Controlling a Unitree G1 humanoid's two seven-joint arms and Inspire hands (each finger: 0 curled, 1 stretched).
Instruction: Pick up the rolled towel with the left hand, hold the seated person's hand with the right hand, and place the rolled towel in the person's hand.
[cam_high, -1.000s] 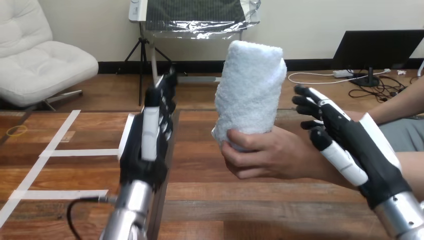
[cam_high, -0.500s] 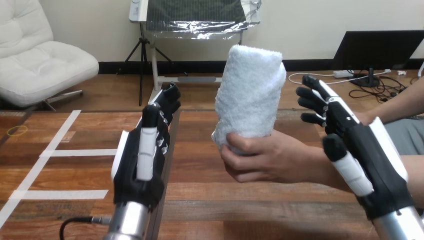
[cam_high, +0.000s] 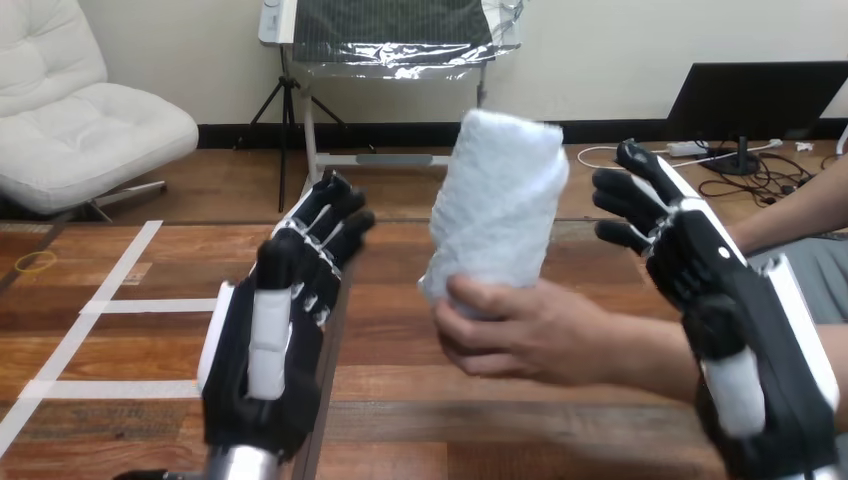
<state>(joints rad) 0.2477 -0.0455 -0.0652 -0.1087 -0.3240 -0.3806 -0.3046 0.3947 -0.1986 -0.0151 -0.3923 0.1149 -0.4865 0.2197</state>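
Spanning the view, the plank-grained wooden table (cam_high: 420, 420) carries white tape lines (cam_high: 150, 305). Both black, white-shelled hands stand raised with fingers straight and spread, empty: left hand (cam_high: 265, 350) apart from the rolled towel (cam_high: 500, 205), right hand (cam_high: 735, 310) beside the person's wrist (cam_high: 645, 355). The person's hand (cam_high: 530, 335) grips that fluffy white, near-upright cylinder.

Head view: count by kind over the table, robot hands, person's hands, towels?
Robot hands: 2 (left hand, right hand, both open)
Rolled towel: 1
Person's hand: 1, gripping it
Total: 4
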